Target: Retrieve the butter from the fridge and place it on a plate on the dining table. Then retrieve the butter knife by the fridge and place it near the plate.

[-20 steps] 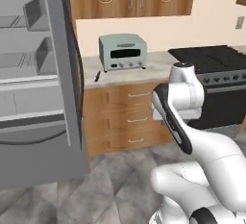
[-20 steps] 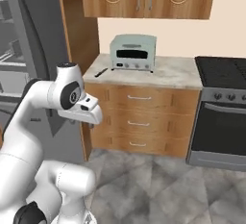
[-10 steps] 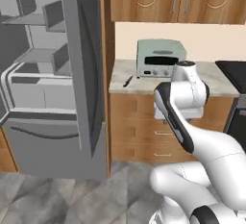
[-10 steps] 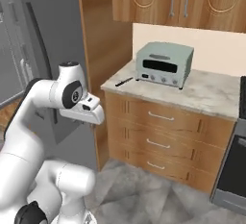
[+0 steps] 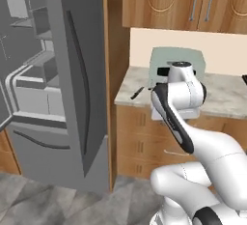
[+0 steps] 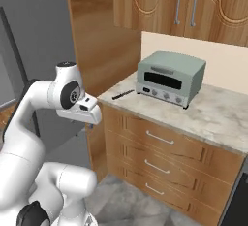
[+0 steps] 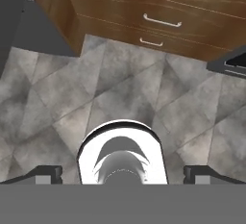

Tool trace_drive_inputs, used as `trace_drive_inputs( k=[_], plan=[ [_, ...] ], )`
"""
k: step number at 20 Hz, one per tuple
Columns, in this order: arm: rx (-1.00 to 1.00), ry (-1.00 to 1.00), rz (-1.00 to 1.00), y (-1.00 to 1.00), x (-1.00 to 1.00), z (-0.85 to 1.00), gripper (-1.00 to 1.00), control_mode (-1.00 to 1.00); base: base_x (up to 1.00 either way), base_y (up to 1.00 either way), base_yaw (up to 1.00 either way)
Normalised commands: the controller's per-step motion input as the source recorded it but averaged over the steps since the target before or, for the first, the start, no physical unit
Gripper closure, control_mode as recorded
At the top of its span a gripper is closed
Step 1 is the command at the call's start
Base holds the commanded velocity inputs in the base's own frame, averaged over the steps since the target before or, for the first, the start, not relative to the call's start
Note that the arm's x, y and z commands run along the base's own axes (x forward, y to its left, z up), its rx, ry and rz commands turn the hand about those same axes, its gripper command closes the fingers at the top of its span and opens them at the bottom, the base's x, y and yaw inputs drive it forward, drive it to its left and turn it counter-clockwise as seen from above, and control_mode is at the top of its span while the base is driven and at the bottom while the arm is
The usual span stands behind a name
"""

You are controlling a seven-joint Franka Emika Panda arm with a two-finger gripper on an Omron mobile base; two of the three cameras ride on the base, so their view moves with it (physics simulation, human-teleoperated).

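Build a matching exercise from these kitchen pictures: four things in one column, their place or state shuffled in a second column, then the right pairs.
Things:
1. butter knife
2. toaster oven
3. fridge
4. gripper

Place or state:
A. door swung open, shelves showing
B. open, pointing down at the grey floor tiles
C. lying on the counter's corner nearest the fridge
D. standing on the counter below the wall cabinets

Pairs: 1-C, 2-D, 3-A, 4-B
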Motion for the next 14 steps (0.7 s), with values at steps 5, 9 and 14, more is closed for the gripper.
trace_drive_inputs(
  k=[5,9,14],
  plan=[
    [0.00,0.00,0.00,0.00,0.00,0.00,-1.00,1.00,0.56,-0.38,-0.02],
    [0.00,0.00,0.00,0.00,0.00,0.00,-1.00,1.00,0.91,-0.27,-0.11],
    [0.00,0.00,0.00,0.00,0.00,0.00,-1.00,1.00,0.61,-0.03,-0.05]
  ],
)
